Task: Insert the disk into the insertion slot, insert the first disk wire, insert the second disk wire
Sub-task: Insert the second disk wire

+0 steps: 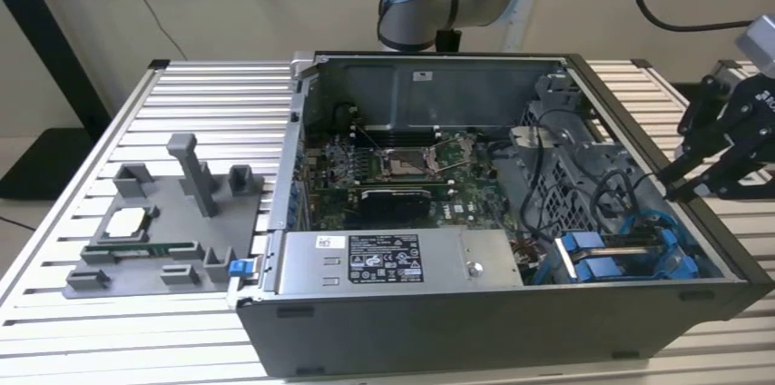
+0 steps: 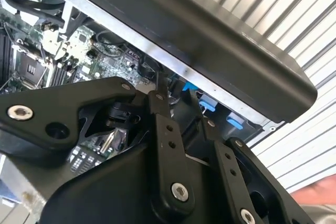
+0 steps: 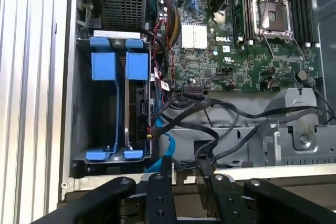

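The disk (image 3: 139, 114) stands on edge in the drive bay (image 3: 79, 108) of the open computer case, held in its blue carrier (image 3: 137, 66); in the exterior view the blue carrier (image 1: 605, 258) is at the case's near right corner. Loose black wires (image 3: 210, 111) and a blue cable (image 3: 167, 148) lie beside the bay. My gripper (image 3: 184, 163) hovers over the case wall next to the bay, open, with nothing between its fingers. From outside, the gripper (image 1: 670, 192) hangs at the case's right rim. In the second wrist view the gripper (image 2: 178, 98) points into the case.
A grey labelled power-supply box (image 1: 400, 262) fills the case's near side, and the motherboard (image 1: 400, 172) lies behind it. A grey fixture (image 1: 170, 222) with small parts stands on the slatted table (image 1: 73, 330) at the exterior view's left.
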`<state>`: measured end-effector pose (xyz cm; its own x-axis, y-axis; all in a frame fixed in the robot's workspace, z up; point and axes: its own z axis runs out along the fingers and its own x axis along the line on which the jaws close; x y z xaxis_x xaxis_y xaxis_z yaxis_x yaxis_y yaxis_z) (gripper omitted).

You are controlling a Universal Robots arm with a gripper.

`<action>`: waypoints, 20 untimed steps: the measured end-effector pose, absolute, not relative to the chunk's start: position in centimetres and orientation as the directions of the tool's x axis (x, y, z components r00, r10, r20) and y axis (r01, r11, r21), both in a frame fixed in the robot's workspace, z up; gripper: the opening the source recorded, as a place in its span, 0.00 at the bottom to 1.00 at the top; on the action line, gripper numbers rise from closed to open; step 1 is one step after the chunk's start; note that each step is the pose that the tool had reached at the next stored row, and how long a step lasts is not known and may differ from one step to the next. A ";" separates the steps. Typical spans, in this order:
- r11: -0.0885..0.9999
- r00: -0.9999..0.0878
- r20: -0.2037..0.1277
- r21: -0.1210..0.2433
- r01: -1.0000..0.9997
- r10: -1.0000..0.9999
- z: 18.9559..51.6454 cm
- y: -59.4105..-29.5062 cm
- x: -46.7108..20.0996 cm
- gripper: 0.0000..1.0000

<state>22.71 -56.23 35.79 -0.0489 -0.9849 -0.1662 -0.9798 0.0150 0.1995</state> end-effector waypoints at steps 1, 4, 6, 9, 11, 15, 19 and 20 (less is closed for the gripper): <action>0.014 -0.049 -0.171 0.200 -0.980 -0.984 35.7 -56.2 22.8 1.00; 0.012 -0.049 -0.181 0.200 -0.980 -0.982 35.7 -56.3 23.1 1.00; 0.011 -0.049 -0.186 0.203 -0.979 -0.981 35.7 -56.5 23.4 1.00; 0.009 -0.052 -0.195 0.213 -0.977 -0.979 35.6 -57.0 23.5 1.00; 0.007 -0.053 -0.201 0.220 -0.976 -0.978 35.6 -57.3 23.5 1.00; 0.005 -0.054 -0.214 0.222 -0.975 -0.975 35.4 -57.3 23.5 1.00; 0.001 -0.054 -0.231 0.223 -0.975 -0.971 35.3 -57.3 23.5 0.00; 0.001 -0.054 -0.231 0.222 -0.975 -0.971 35.3 -57.3 23.5 0.00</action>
<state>23.48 -57.33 35.28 -0.0540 -0.9714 -0.2314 -0.9749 0.0012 0.2225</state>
